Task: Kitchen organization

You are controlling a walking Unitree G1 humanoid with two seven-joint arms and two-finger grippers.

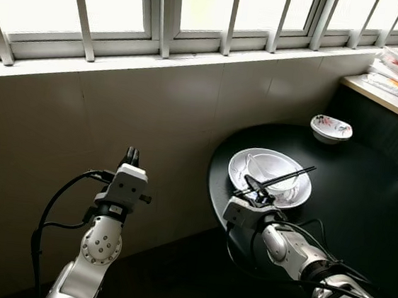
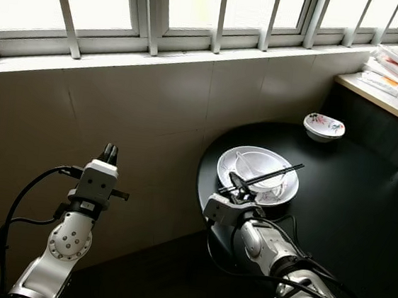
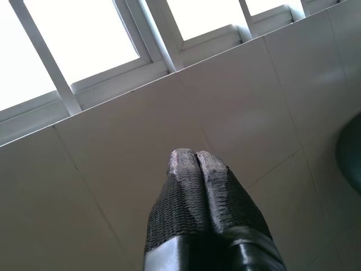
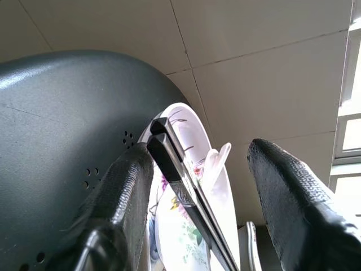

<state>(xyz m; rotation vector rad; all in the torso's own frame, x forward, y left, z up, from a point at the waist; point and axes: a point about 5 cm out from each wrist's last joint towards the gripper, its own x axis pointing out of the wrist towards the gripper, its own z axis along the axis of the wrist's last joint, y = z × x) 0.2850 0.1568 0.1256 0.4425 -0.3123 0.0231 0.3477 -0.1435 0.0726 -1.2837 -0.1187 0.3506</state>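
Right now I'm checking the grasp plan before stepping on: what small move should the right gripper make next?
Probably close the right gripper: its fingers stand open on either side of the black chopsticks resting across the white plate, not yet gripping them.

The left gripper (image 3: 197,161) points up at a tiled wall (image 3: 141,130), its two black fingers (image 3: 180,192) pressed together. Barred windows (image 3: 84,39) glare above. A dark curved edge, possibly a table (image 3: 351,152), shows beside.
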